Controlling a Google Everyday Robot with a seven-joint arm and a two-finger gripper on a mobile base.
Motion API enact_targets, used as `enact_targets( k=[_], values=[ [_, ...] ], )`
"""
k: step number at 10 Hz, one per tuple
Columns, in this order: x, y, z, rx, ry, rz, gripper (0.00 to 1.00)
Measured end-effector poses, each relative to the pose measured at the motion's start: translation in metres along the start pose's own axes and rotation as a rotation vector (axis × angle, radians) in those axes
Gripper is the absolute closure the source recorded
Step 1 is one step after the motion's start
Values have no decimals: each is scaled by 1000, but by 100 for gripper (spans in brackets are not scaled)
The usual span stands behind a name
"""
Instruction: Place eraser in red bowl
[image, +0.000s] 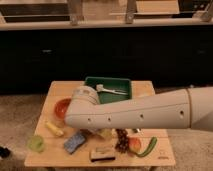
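Dark cabinets (100, 55) under a pale counter (150, 22) fill the back of the room, and a low wooden table (165, 155) stands on a speckled floor (15, 115) in front of them.

On the far side of the table sits a green tray (125, 82) with a white utensil (111, 90) lying in it. The red bowl (60, 106) is at the left, partly covered by the rounded end of the arm (130, 114). That arm reaches in from the right edge and crosses the middle of the table, its joint sitting just beside the bowl and the tray's near left corner. The gripper is hidden beneath the arm somewhere over the table's centre, so whether it is apart or together cannot be told.

Along the near side lie a green cup (36, 143) at the left corner, a yellow piece (54, 129) behind it, and a blue sponge (75, 142). A flat block with a pale top and dark base, which looks like the eraser (102, 153), rests at the front edge, well apart from the bowl. To its right are dark grapes (121, 141), a reddish fruit (135, 145) and a curved green vegetable (148, 146).
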Motion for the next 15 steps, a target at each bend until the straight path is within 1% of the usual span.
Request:
enact_targets(
  k=[1, 2, 3, 5, 6, 7, 9, 11, 13, 15],
  values=[
    [-4, -1, 1, -10, -5, 15, 24],
    [-8, 4, 7, -34, -27, 60, 24],
    [-9, 16, 17, -63, -67, 130, 24],
    [-5, 37, 29, -91, -122, 217, 24],
    [-9, 44, 33, -100, -147, 243, 24],
    [-11, 50, 38, -108, -164, 261, 24],
    [-15, 59, 43, -119, -189, 291, 24],
    [-25, 69, 50, -123, -221, 336, 24],
    [-34, 72, 57, -117, -244, 376, 24],
    [-38, 71, 68, -95, -261, 435, 24]
  ],
)
